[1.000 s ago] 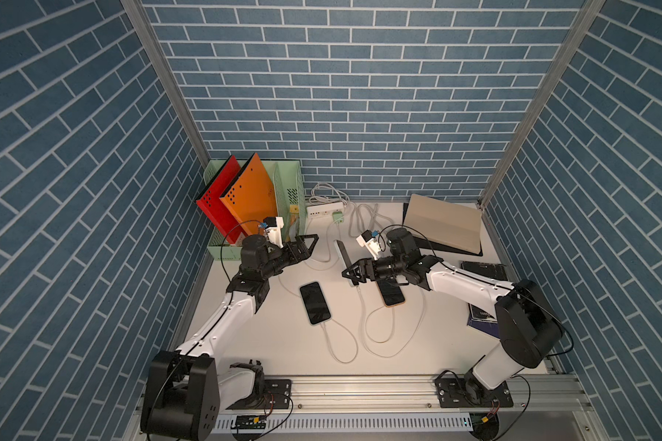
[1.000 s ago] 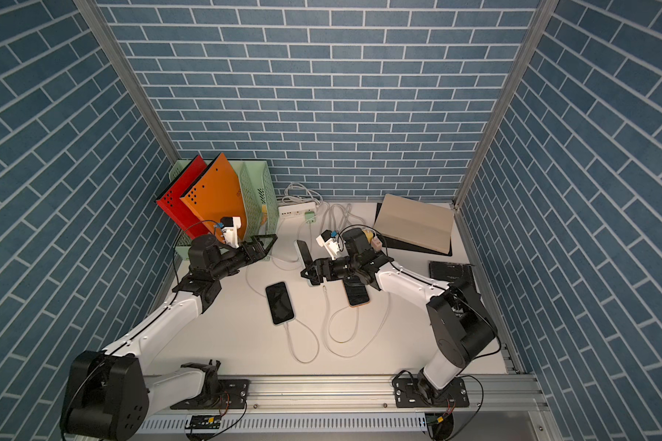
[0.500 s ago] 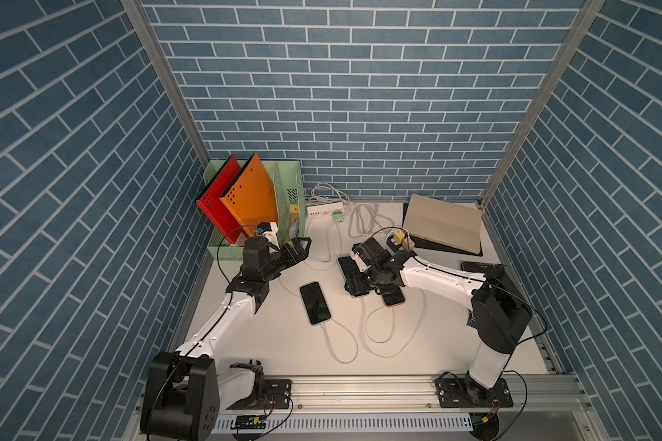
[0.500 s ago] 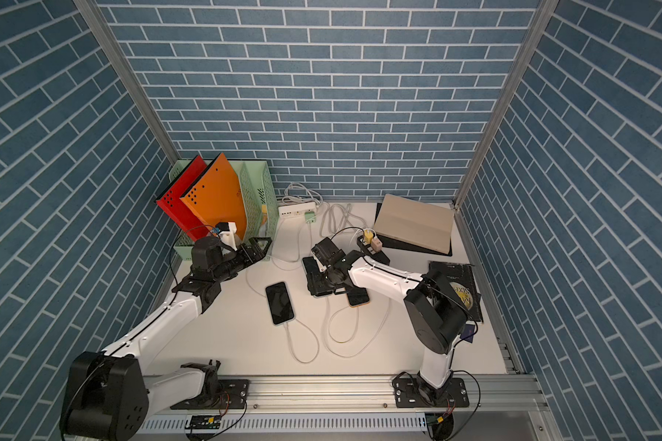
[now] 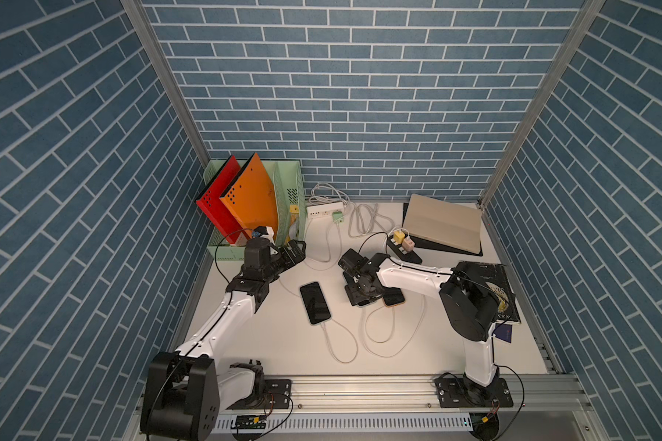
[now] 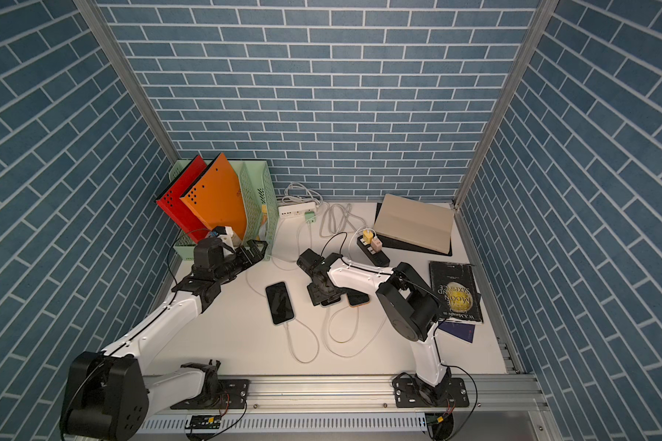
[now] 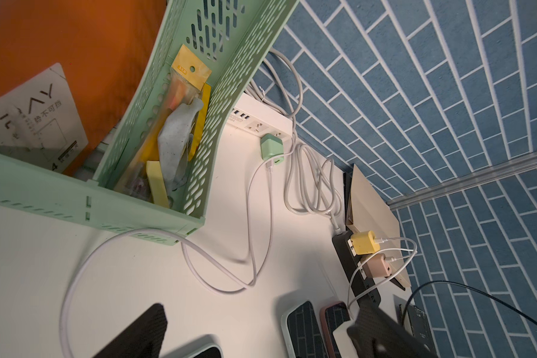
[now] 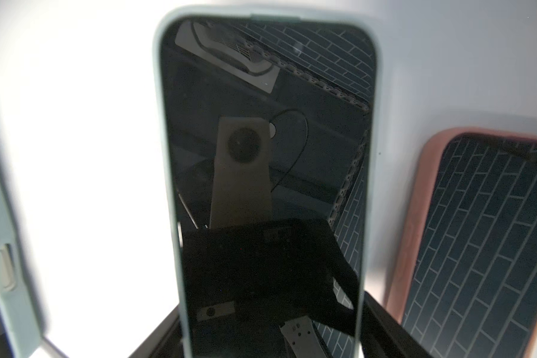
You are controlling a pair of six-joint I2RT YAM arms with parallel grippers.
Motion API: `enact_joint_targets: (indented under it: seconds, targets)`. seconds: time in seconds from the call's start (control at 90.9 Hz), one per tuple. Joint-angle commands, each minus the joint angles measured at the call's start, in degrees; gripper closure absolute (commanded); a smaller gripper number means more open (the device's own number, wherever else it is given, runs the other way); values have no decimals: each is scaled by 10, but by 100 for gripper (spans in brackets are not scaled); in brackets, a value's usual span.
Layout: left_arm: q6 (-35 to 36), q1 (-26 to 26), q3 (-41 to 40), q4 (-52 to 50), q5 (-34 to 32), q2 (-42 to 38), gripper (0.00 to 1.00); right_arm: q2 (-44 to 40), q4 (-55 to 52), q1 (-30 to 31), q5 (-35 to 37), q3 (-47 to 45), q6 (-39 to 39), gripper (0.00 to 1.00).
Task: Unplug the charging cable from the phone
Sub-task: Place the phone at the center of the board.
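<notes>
White table [image 5: 264, 343]: right gripper [image 5: 365, 296] astride pale-green-cased phone [image 8: 261, 155], jaws flanking its edges, clamped or not cannot tell; left gripper [image 5: 297, 250] spread wide, well apart from that phone.

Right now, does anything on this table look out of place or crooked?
Only mildly: the red folder and orange folder lean sideways out of the green rack instead of standing upright, and the dark book lies askew atop a blue booklet. Nothing looks spilled or broken.
</notes>
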Motion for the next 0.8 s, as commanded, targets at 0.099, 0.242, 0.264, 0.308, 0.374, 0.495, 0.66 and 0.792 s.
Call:
enact_joint_targets:
  seconds: [0.099, 0.242, 0.264, 0.308, 0.374, 0.495, 0.66, 0.792]
  targets:
    - [-1, 1, 25, -55, -44, -8, 0, 14, -18, 4, 18, 12, -11, 71]
    - [-4, -2, 29, -78, -53, -7, 0, 13, -8, 5, 7, 9, -14, 44]
    - [-4, -2, 29, -81, -54, -6, 0, 12, -6, 5, 5, 9, -15, 39]
    - [-5, -5, 30, -88, -57, -6, 0, 11, -2, 5, -1, 9, -16, 29]
    - [-4, -9, 32, -97, -60, -4, 0, 6, 4, 5, -11, 10, -18, 17]
    - [-4, -21, 32, -111, -71, -5, 0, -4, 14, 4, -17, 10, -17, 1]
    - [-3, -40, 32, -137, -94, -6, 0, -24, 24, 4, -6, 11, -9, 0]
    - [-9, -66, 31, -163, -118, -4, 0, -47, 38, 0, 13, 7, 1, 1]
